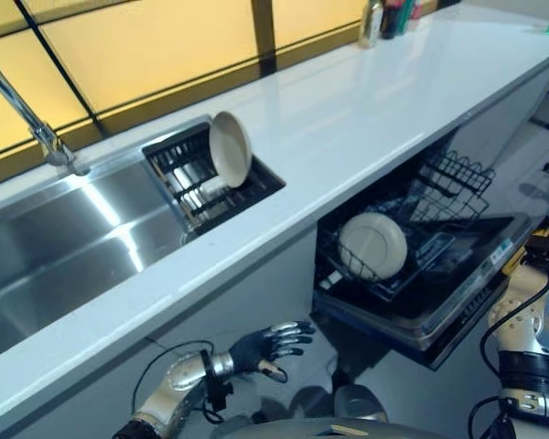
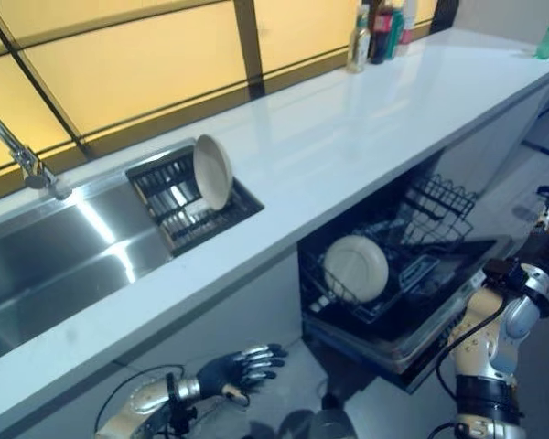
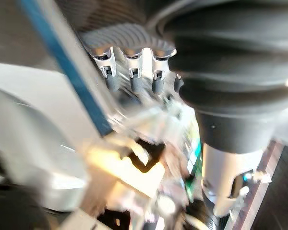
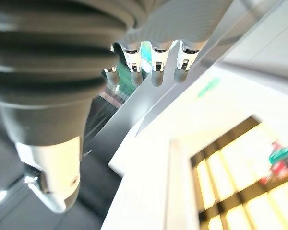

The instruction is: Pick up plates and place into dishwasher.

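Plate (image 1: 230, 148) upright in rack (image 1: 188, 178) beside sink (image 1: 64, 247); another (image 1: 372, 245) in dishwasher (image 1: 421, 274). Stiff, smooth, breakable: best pinched by top rim. Left robot hand (image 1: 270, 346) below surface (image 1: 348, 119), fingers relaxed, empty; right robot hand (image 4: 153, 62) above surface, fingers straight, empty.

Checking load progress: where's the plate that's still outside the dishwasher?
The plate stands on edge in the black drying rack set into the counter, just right of the sink, up-left of the open dishwasher.

Left hand (image 1: 267, 348) low beneath the counter (image 1: 366, 119), fingers relaxed and spread, holding nothing, right hand (image 4: 153, 57) with fingers straight, empty.
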Robot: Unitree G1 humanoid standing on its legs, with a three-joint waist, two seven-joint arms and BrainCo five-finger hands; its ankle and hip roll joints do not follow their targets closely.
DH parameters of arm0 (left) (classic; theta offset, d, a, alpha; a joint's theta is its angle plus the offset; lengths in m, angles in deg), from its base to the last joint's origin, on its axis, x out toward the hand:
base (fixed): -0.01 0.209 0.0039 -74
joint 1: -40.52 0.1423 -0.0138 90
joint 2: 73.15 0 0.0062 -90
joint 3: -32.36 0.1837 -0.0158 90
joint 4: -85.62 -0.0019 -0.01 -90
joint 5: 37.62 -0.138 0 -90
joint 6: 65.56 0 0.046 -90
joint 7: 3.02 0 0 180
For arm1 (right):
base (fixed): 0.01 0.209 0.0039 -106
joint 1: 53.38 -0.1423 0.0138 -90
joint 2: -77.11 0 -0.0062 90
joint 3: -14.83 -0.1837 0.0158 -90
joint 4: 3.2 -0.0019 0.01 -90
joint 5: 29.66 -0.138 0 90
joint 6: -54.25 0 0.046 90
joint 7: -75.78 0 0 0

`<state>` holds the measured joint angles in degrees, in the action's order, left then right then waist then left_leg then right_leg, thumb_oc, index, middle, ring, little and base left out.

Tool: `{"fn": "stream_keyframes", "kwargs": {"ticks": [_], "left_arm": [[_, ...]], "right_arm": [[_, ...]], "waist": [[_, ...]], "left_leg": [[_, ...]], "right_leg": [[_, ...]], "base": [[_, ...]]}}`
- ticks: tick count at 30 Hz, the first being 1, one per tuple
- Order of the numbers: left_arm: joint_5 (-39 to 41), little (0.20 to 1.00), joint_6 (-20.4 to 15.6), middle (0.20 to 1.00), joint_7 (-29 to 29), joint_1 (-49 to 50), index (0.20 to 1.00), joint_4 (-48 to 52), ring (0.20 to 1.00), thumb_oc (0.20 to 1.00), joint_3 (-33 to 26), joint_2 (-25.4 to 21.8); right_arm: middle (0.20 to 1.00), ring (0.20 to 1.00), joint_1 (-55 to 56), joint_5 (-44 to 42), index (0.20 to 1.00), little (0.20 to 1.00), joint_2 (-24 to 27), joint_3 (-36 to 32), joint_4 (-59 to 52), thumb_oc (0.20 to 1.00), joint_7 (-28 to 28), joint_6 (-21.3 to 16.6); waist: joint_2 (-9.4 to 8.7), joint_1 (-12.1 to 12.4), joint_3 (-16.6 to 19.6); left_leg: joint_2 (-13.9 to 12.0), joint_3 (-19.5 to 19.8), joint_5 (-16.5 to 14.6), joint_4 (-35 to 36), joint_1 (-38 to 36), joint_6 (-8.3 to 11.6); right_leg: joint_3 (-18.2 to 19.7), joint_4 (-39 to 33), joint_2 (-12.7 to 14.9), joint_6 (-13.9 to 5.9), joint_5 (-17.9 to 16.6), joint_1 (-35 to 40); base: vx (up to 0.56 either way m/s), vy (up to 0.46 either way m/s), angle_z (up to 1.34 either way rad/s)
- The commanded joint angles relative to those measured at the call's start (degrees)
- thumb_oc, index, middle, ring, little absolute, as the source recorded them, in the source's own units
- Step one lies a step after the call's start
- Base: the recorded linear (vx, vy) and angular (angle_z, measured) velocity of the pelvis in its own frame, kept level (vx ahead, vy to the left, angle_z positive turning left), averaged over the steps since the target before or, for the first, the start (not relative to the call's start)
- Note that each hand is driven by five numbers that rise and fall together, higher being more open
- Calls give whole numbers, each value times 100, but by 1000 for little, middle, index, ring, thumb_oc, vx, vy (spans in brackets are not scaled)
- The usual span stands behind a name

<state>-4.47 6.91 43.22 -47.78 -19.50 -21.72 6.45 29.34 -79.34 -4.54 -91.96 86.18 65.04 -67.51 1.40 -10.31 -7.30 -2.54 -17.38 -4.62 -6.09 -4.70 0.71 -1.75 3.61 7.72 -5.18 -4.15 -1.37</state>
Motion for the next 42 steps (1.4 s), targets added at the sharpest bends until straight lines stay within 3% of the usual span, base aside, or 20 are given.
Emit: {"fn": "stream_keyframes", "kwargs": {"ticks": [1,6,10,14,17,22,27,31,34,37,40,41,42], "left_arm": [[516,1000,-461,1000,77,-215,1000,892,1000,1000,9,33],[856,1000,-725,1000,-441,-393,1000,1420,1000,1000,-619,192],[903,1000,-614,1000,-704,-475,1000,1866,1000,1000,-1307,250],[834,1000,-549,1000,-1011,-493,1000,2263,1000,1000,-1917,303],[602,1000,-552,1000,-1582,-510,1000,2371,1000,1000,-2200,271],[842,1000,-420,1000,-1661,-375,1000,2238,1000,1000,-2787,301],[598,1000,-555,1000,-1751,-260,1000,2235,1000,1000,-2926,294],[211,1000,-485,1000,-2097,-401,1000,2174,1000,1000,-2886,323],[24,1000,-343,1000,-2370,-495,1000,2153,1000,1000,-2910,305],[-27,1000,-228,1000,-2287,-551,1000,2106,1000,1000,-2989,321],[-107,1000,-185,1000,-2369,-665,1000,2106,1000,1000,-2960,383],[-163,1000,-198,1000,-2399,-690,1000,2141,1000,1000,-2959,348],[-165,1000,-220,1000,-2372,-694,1000,2175,1000,1000,-2979,315]], "right_arm": [[1000,1000,-88,319,1000,1000,54,204,-499,1000,864,144],[1000,1000,333,371,1000,1000,129,676,-1253,1000,1902,716],[1000,1000,481,204,1000,1000,-89,704,-1395,1000,2321,1045],[1000,1000,720,-842,1000,1000,-604,910,-1514,1000,3069,1770],[1000,1000,951,-277,1000,1000,-630,1318,-1640,1000,3002,1580],[1000,1000,684,-163,1000,1000,-544,1384,-1216,1000,3153,1470],[1000,1000,345,-490,1000,1000,-478,1475,-966,1000,3111,1638],[1000,1000,49,-394,1000,1000,-747,1650,-701,1000,2972,1436],[1000,1000,37,-227,1000,1000,-840,1707,-825,1000,2814,1385],[1000,1000,206,-157,1000,1000,-829,1626,-925,1000,2842,1411],[1000,1000,266,-138,1000,1000,-753,1507,-1052,1000,2843,1507],[1000,1000,283,-192,1000,1000,-715,1459,-1061,1000,2867,1514],[1000,1000,283,-298,1000,1000,-655,1350,-1060,1000,2930,1542]], "waist": [[-52,-9,31],[-128,4,155],[-170,119,243],[-201,262,324],[-220,350,349],[-247,619,400],[-272,862,382],[-292,976,344],[-287,987,353],[-320,870,326],[-402,703,289],[-447,658,250],[-462,652,223]], "left_leg": [[-250,275,-436,-271,98,-67],[-203,253,-419,-242,86,-107],[-153,348,-354,-101,65,-93],[-103,477,-272,-9,98,-75],[-73,563,-222,31,108,-75],[9,808,-282,-86,210,-90],[151,975,-306,-94,255,-167],[298,1062,-355,-91,254,-269],[406,1158,-370,-62,275,-397],[464,1311,-434,-147,319,-468],[479,1497,-512,-245,357,-387],[478,1550,-580,-308,394,-372],[418,1554,-576,-379,488,-350]], "right_leg": [[151,359,78,-351,570,25],[85,396,83,-318,560,-12],[-49,331,69,-299,534,29],[-222,260,52,-275,512,75],[-328,208,33,-246,514,121],[-447,304,23,-174,629,154],[-585,415,140,-211,600,165],[-544,585,263,-314,451,105],[-358,985,315,-362,247,-61],[114,1339,172,-386,-7,-364],[521,624,-1,-387,26,-434],[688,607,-64,-439,-116,-571],[745,532,-123,-439,36,-571]], "base": [[-36,14,-2],[-47,13,-1],[-34,13,1],[-53,35,8],[-72,63,11],[-46,79,12],[-46,112,18],[-40,106,18],[-30,93,17],[27,9,45],[88,-77,57],[69,-145,49],[47,-172,36]]}}
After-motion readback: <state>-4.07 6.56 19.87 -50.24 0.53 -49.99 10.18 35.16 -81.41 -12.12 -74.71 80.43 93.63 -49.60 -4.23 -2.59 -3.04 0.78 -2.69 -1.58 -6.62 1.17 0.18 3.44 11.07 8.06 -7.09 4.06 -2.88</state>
